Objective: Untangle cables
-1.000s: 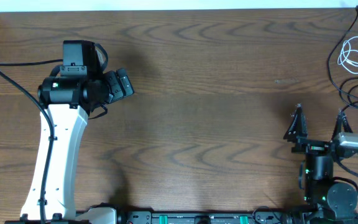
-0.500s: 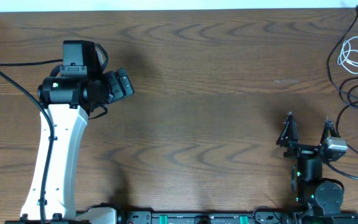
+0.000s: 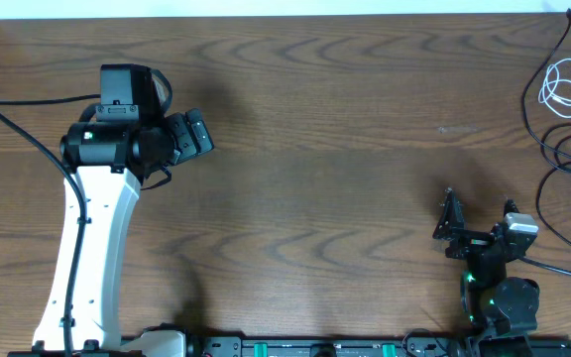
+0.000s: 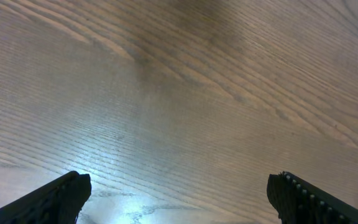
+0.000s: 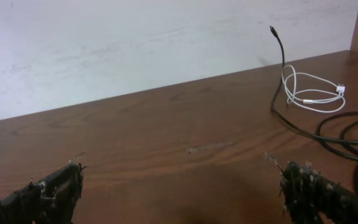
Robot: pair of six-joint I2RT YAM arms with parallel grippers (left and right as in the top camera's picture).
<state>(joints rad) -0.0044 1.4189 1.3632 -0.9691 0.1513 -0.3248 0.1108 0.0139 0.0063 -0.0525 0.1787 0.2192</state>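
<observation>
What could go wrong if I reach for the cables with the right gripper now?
1. The thin white coiled cable lies just beside the longer thin black cable. The wide-open right gripper may pinch both and tighten the tangle.
2. Both lie near the far right corner of the brown wooden table, so a sideways pull could drag them over the edge.

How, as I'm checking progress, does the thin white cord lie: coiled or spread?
Coiled: the thin white cord forms several overlapping loops on the wooden table.
</observation>
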